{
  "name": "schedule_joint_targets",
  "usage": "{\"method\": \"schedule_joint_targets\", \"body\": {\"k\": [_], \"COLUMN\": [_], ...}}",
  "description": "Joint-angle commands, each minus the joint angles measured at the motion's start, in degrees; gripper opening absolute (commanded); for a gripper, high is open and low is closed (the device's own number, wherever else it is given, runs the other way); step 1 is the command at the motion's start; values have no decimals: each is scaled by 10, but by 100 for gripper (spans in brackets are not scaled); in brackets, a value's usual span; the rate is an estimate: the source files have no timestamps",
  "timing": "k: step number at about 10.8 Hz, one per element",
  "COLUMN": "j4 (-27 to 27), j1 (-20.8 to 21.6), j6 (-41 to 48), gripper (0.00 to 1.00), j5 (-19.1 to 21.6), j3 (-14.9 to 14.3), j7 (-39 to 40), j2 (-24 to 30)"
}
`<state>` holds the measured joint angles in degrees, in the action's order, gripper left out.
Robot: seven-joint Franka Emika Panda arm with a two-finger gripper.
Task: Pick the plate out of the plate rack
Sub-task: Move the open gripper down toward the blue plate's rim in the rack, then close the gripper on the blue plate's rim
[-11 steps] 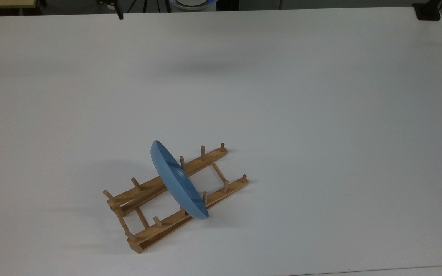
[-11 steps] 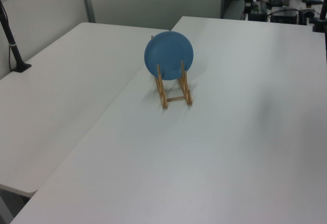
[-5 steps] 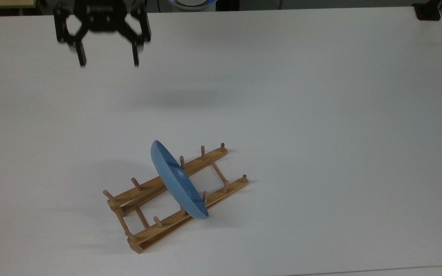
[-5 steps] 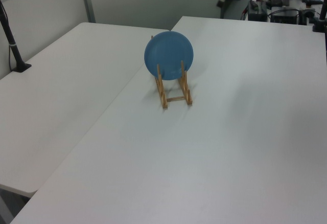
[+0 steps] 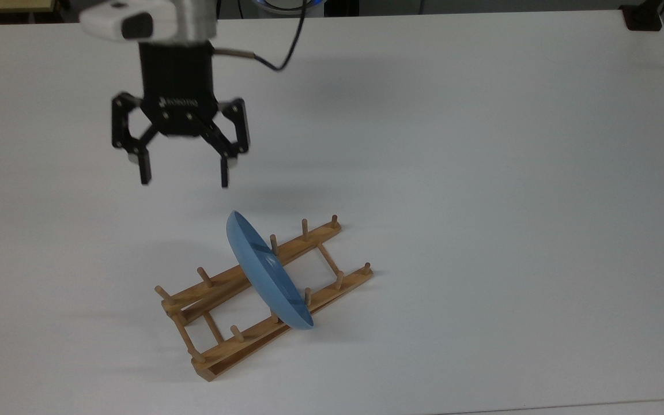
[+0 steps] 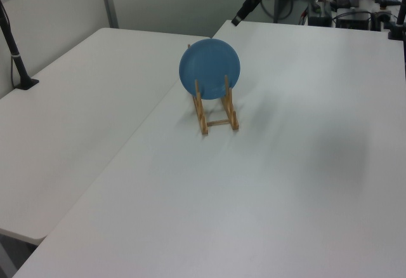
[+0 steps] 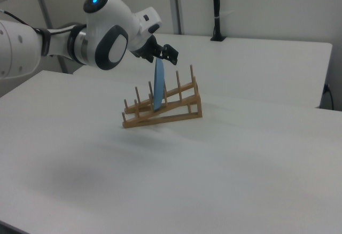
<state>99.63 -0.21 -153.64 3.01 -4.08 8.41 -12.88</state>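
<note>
Light-blue plate [image 5: 267,270] standing on edge between the pegs of the wooden plate rack [image 5: 263,295], near the rack's middle, on a white bench [image 5: 482,173]. Black end effector [image 5: 184,180] above the bench, apart from the rack and toward the top view's upper left of it, fingers [image 5: 144,170] spread wide and empty. White robot arm [image 7: 101,31] reaching in from the left in the right view.

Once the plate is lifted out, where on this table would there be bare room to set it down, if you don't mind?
The table is bare across the top view's right, from the plate rack to its far edge. Crowded: the rack with the plate standing in it, and above it the open pincer.
</note>
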Motion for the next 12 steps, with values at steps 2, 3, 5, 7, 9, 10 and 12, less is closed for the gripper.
{"method": "schedule_joint_targets", "body": {"k": [2,3,5,7,9,10,12], "j4": [2,2,1,0,0,0,-1], "j1": [34,36,45,43,41,40,37], "j6": [-75,-76,-77,-82,-110,-113,-113], "gripper": [100,94,63,50,34,18,7], "j5": [7,7,7,2,-1,-1,-1], "j3": [0,0,0,0,-1,0,-1], "j7": [-46,-47,-50,-50,-48,-45,-45], "j2": [-41,-45,-52,-63,-74,-74,-72]}}
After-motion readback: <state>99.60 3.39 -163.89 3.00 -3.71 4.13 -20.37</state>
